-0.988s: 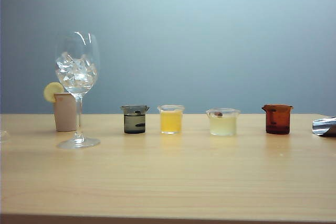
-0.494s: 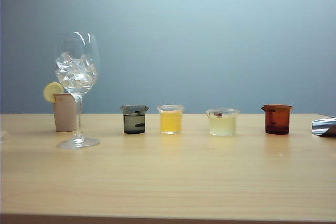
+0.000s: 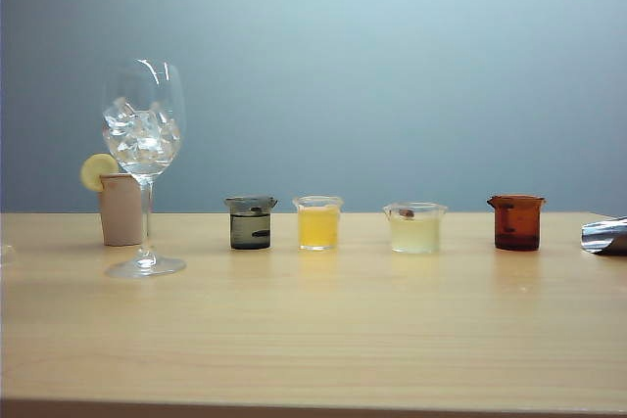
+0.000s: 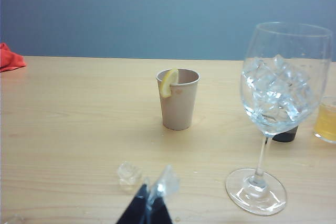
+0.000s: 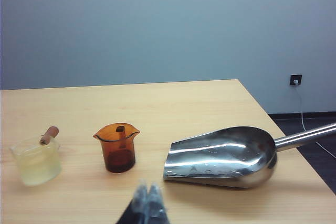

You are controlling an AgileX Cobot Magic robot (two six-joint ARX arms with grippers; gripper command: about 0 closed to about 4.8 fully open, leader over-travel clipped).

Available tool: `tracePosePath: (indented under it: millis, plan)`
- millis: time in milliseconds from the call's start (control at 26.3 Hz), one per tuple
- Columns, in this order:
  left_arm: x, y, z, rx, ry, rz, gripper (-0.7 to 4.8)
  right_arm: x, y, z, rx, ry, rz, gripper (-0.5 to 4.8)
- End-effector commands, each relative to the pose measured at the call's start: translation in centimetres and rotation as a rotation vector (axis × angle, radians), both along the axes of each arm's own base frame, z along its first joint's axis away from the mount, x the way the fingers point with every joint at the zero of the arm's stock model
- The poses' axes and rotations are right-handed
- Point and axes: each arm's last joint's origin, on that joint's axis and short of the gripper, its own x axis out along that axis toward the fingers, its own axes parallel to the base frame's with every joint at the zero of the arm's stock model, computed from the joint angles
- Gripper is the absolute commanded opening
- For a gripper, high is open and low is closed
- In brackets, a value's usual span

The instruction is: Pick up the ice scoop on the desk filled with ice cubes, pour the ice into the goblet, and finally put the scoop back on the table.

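Ice scoop [image 3: 605, 236]: exterior view, you see it lying on the counter [image 3: 313, 340] at far right, goblet [image 3: 144, 163] with ice cubes [image 3: 142, 136] far left. Left wrist: your left gripper [image 4: 147, 209] closed, empty, near the goblet's foot. Right wrist: your right gripper [image 5: 146, 205] closed, empty, scoop lies beside the amber cup [image 5: 117, 147].

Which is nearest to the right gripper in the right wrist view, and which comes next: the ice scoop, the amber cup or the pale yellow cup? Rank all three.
From the right gripper, jaws shut, well above the table's near edge:
1. Amber cup, just beyond the gripper.
2. Ice scoop, lying by the table's side edge; its mouth is nearly as close, so hard to separate.
3. Pale yellow cup, beyond the amber cup on the other side, clearly farthest.
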Motion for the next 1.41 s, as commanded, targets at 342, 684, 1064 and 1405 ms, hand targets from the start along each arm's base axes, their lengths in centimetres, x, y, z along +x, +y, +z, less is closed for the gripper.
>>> tracePosePath:
  millis: [342,684,1064,1405]
  plan:
    - [-0.02,0.0,0.16,0.0,-0.01,-0.001,-0.05,0.03,0.21,-0.06,-0.015,-0.001,0.074,0.0]
    - [-0.02,-0.01,0.16,0.0,-0.01,-0.004,-0.04,0.03,0.21,-0.06,-0.016,-0.001,0.074,0.0]
    - [-0.02,-0.01,0.16,0.0,-0.01,-0.004,-0.04,0.03,0.21,-0.06,-0.016,-0.001,0.074,0.0]
    - [-0.02,-0.01,0.16,0.0,-0.01,-0.004,-0.04,0.03,0.21,-0.06,-0.016,-0.001,0.074,0.0]
